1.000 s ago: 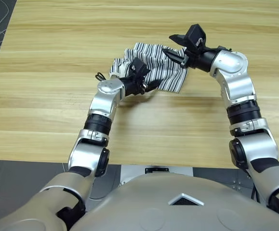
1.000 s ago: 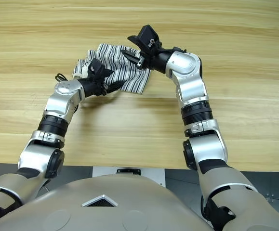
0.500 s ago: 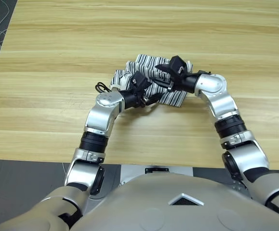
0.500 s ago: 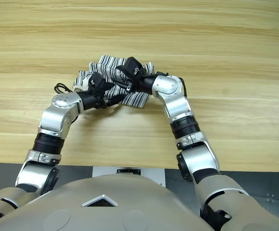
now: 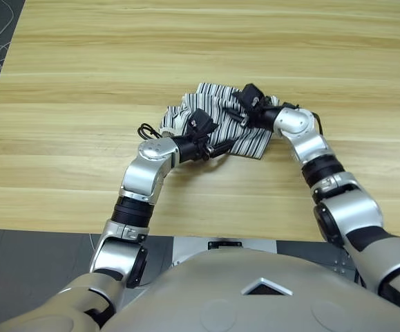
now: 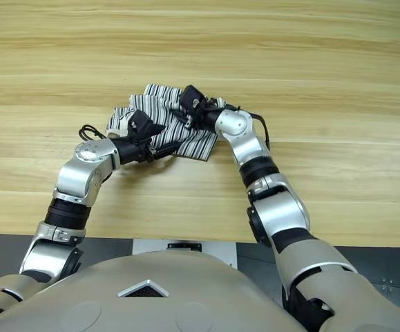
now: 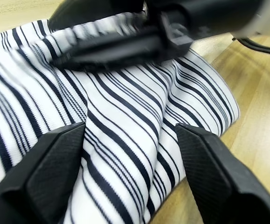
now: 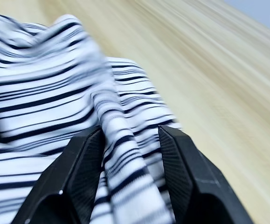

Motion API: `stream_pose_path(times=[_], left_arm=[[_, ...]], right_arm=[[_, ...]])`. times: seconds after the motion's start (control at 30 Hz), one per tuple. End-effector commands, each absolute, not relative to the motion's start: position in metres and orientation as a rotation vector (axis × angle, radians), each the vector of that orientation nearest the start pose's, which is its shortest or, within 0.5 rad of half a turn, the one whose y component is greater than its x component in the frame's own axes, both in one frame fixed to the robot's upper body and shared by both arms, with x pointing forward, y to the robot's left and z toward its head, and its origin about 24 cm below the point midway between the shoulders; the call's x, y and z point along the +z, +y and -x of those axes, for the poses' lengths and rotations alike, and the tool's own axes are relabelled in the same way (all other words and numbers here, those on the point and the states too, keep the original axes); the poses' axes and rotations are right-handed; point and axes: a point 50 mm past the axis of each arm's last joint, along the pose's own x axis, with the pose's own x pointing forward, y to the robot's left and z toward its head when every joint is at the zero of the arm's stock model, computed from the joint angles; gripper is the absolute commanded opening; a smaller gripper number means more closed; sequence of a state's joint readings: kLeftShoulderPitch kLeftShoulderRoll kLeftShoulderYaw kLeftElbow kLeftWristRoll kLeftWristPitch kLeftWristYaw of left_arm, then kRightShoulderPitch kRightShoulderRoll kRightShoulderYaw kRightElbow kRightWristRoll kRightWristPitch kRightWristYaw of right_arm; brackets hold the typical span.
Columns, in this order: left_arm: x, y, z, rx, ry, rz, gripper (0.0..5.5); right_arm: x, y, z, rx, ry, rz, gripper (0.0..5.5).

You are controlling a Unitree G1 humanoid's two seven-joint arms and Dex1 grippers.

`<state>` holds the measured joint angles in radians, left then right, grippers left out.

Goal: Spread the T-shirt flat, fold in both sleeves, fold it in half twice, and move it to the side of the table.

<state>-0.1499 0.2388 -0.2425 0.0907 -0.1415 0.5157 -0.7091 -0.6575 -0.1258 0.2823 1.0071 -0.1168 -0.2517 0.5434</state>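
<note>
Working the shirt [image 5: 249, 142] at centre frame, we hold our left gripper [image 7: 130, 130] wide, right gripper [image 8: 130, 133] pinching a fold.

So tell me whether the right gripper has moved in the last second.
Yes. The right gripper has come down and toward the robot's left, from the far right corner of the black-and-white striped T-shirt to its middle.

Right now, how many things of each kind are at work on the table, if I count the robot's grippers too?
T-shirt, striped, crumpled: 1
Grippers: 2, the left gripper and the right gripper, both at the cloth
Total: 3
</note>
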Motion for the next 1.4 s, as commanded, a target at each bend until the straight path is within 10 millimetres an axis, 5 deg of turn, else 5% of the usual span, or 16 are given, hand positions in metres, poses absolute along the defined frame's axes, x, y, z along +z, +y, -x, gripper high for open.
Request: stream_pose_path(times=[0.03, 0.33, 0.63, 0.97, 1.17, 1.4], left_arm=[[-0.022, 0.118, -0.225, -0.886, 0.723, 0.015, 3.47], [-0.02, 0.117, -0.226, -0.88, 0.718, 0.027, 3.47], [0.072, 0.103, -0.268, -0.988, 0.314, 0.118, 3.47], [0.091, 0.106, -0.273, -0.96, 0.246, 0.128, 3.47], [0.089, 0.148, -0.333, -0.422, 0.122, 0.096, 3.47], [0.07, 0.209, -0.368, 0.069, 0.096, 0.12, 3.47]], right_arm=[[0.01, -0.1, -0.344, 0.755, 0.298, 0.437, 2.09], [0.005, -0.101, -0.346, 0.724, 0.337, 0.477, 2.09], [0.037, -0.09, -0.359, 0.757, 0.154, 0.46, 2.09], [0.044, -0.082, -0.357, 0.796, 0.09, 0.438, 2.09], [0.022, -0.061, -0.333, 0.907, 0.101, 0.397, 2.09], [0.0, -0.04, -0.312, 0.973, 0.162, 0.361, 2.09]])
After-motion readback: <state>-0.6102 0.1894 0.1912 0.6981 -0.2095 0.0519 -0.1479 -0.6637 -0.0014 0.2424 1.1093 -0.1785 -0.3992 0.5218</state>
